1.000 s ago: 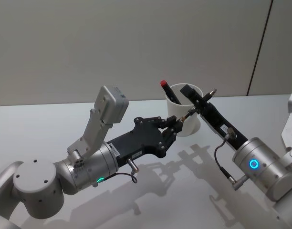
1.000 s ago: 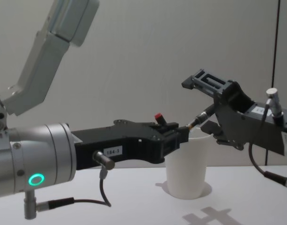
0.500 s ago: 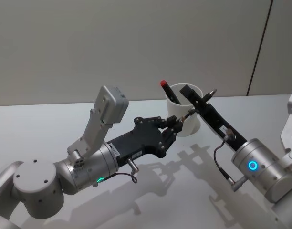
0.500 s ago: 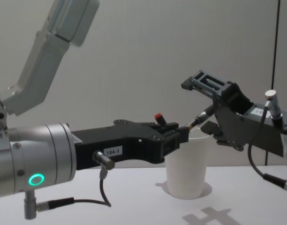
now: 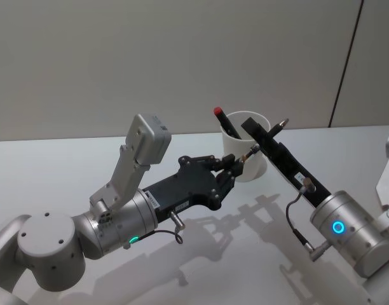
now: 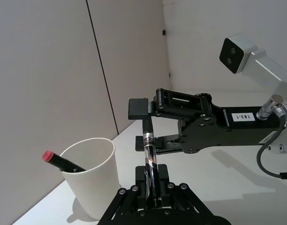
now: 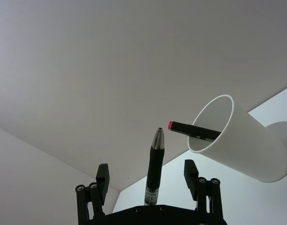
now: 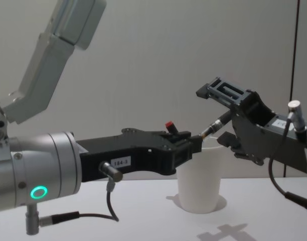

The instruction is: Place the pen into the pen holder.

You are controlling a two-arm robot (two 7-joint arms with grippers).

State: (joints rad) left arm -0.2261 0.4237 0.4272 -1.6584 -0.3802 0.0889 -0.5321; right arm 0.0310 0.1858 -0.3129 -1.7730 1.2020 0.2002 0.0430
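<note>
White paper pen holder [image 5: 258,168] stands far centre on the surface [image 5: 67,165]. The left gripper [image 6: 150,201] clamps the black pen [image 6: 149,159] just beside it, and the right gripper [image 7: 147,166] is spread wide around the pen. This looks like a handover; next, the right gripper should close on the pen.

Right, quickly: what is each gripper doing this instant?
Left gripper: closed on the slim black silver-tipped pen.
Right gripper: open, straddling that pen without gripping it.

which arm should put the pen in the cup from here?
Right, once it has taken the pen over. The left gripper is shut on the pen, close beside the white cup. The right gripper is open, its fingers standing wide of the pen's tip, gripping nothing.
</note>
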